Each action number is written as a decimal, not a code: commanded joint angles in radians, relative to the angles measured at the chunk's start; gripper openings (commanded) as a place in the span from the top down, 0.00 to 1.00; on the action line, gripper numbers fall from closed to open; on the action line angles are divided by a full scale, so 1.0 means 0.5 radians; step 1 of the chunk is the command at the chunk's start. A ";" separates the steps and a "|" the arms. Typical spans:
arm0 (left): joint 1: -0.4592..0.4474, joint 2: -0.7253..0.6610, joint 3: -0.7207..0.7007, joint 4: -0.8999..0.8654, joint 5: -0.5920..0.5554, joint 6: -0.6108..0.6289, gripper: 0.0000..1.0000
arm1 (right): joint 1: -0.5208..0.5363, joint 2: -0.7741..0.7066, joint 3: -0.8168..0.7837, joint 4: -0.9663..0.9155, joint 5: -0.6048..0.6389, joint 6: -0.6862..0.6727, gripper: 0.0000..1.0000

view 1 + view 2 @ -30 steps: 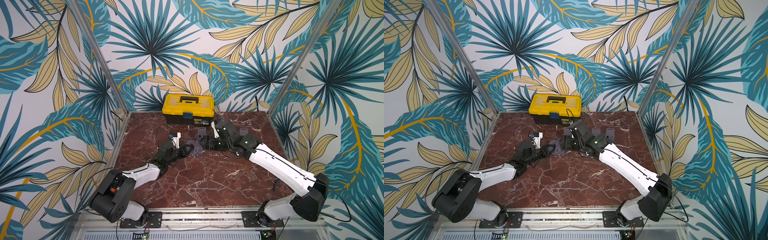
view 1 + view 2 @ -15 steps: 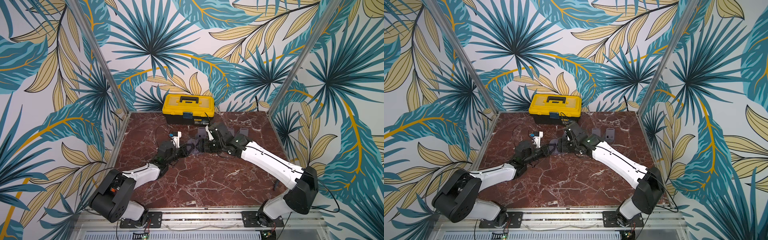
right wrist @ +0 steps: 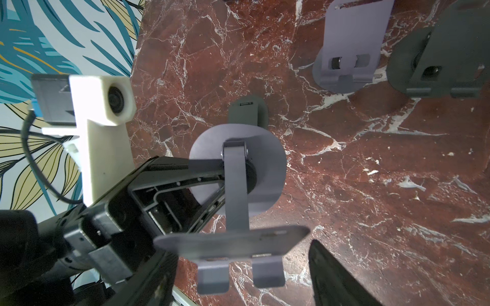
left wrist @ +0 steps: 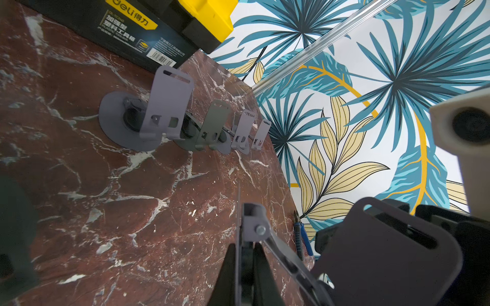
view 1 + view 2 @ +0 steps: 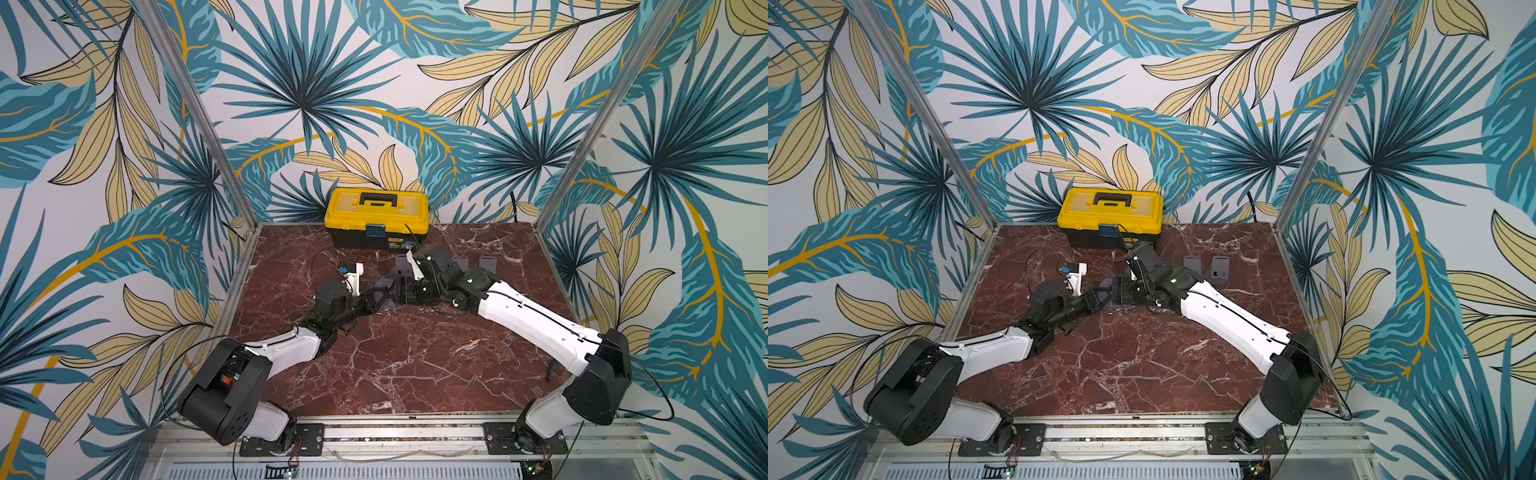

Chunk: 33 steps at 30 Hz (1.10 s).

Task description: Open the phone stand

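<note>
Phone stand (image 3: pixel 237 190) held up off the table (image 5: pixel 395 365), mid-table in front of the toolbox (image 5: pixel 376 216), spanned between both grippers. Looks part-unfolded: arm swung away from round base (image 3: pixel 270 169), phone plate (image 3: pixel 230 242) at the arm's far end.

Left gripper (image 4: pixel 242 254): fingers pinched together on the thin edge of the base. Right gripper (image 3: pixel 241 250): fingers apart, plate sitting between them. Cannot tell whether actually pressing on the plate's sides.

Main risk, as a judgement: only a narrow pinch on a thin, smooth disc, so likely to twist or slide out under hinge torque. Second: a loose hold on the plate's rounded sides, slipping off with the hinge unmoved. Landing on hard marble if dropped.

Wrists very close together, left wrist camera (image 3: pixel 116 100) just beside the stand. Could get knocked on a big swing.

Row of other stands (image 4: pixel 212 124) by the toolbox, apart from the grippers. Could get tipped by a wide sweep.
</note>
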 commanded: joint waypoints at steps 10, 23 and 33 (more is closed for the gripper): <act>-0.011 -0.004 0.025 0.088 0.027 0.007 1.00 | 0.011 0.066 0.075 -0.004 0.070 -0.038 0.25; -0.006 0.008 0.012 0.088 -0.019 -0.025 1.00 | 0.019 0.078 0.094 -0.001 0.096 -0.049 0.49; 0.058 0.064 -0.037 0.087 -0.072 -0.159 1.00 | 0.053 0.018 0.048 0.028 0.181 -0.045 0.56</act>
